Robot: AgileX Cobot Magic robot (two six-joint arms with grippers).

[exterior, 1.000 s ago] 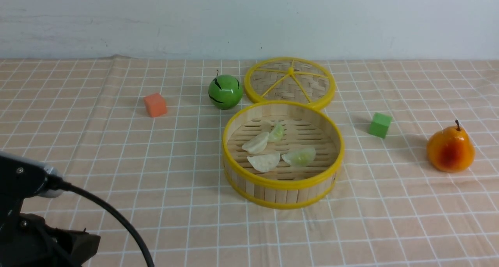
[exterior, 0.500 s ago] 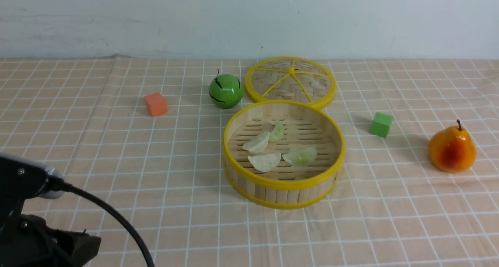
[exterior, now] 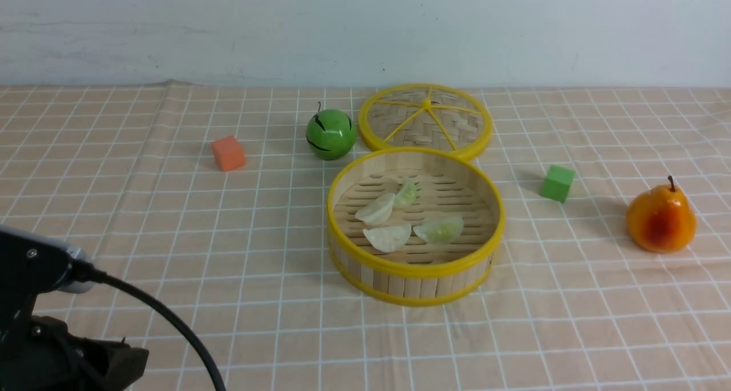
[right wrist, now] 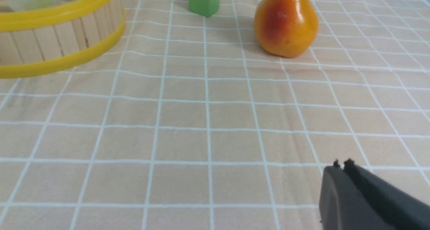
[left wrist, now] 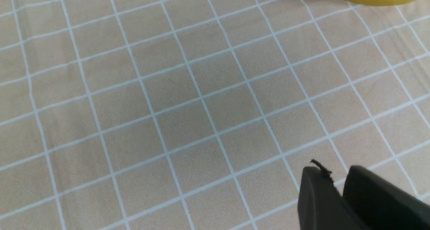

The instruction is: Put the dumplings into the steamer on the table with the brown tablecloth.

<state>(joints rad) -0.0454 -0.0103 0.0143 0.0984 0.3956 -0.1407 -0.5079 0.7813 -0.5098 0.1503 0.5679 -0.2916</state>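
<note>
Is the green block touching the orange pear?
Apart. The front view shows bare tablecloth between the green block and the orange pear.

A flat round woven lid with yellow spokes and a yellow rim (exterior: 394,117) lies toward the far edge. Just left of it sits a glossy green ball-shaped fruit with dark curved stripes (exterior: 330,135) — its thin dark stem pointing up. Farther left, well apart from the fruit, is a small orange-red cube (exterior: 228,153). Over on the right side is a small green block (exterior: 557,183), and farther right stands a shiny orange pear-shaped fruit with a red blush (exterior: 661,218) — upright, dark stem on top, nearer than the lid. Behind everything rises a plain pale wall (exterior: 228,31).
</note>
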